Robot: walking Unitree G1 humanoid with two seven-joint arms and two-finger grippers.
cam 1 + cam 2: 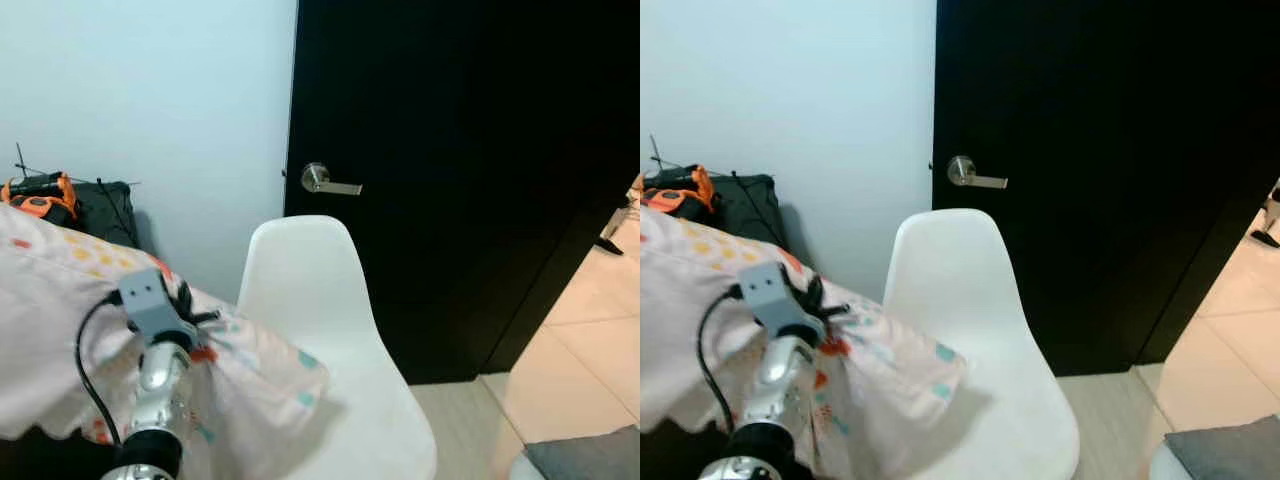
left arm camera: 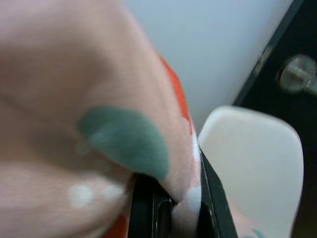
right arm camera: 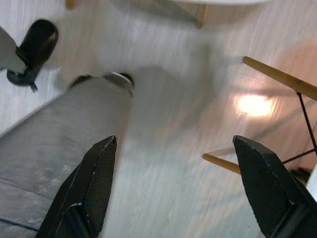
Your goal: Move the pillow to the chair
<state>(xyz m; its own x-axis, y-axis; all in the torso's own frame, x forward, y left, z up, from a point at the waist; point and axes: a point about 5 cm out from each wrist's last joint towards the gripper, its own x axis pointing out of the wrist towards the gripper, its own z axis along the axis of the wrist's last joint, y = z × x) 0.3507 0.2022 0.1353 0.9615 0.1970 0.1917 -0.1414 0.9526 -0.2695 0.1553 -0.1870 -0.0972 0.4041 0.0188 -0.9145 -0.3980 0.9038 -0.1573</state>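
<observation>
The left gripper [image 1: 185,310], at the end of the silver left arm, is sitting lowest and closest in the head views, and its two black fingers [image 2: 210,198] are pinching a fold of the pale pink pillow [image 1: 60,330] printed with orange, yellow and teal spots. In the left wrist view the cloth is bunching right between the fingers, with a teal spot just above them. The pillow is spreading to the left and in front of that gripper, hanging in the air, while its right corner is drooping over the left edge of the white moulded plastic chair [image 1: 330,340]. The chair is standing just right of the gripper, in front of a black door [image 1: 450,150] with a silver lever handle [image 1: 325,182] and a pale blue wall [image 1: 150,90]. The right gripper [image 3: 173,193] is hanging over a light wood-look floor [image 3: 173,124], its fingers spread wide and gripping nothing.
</observation>
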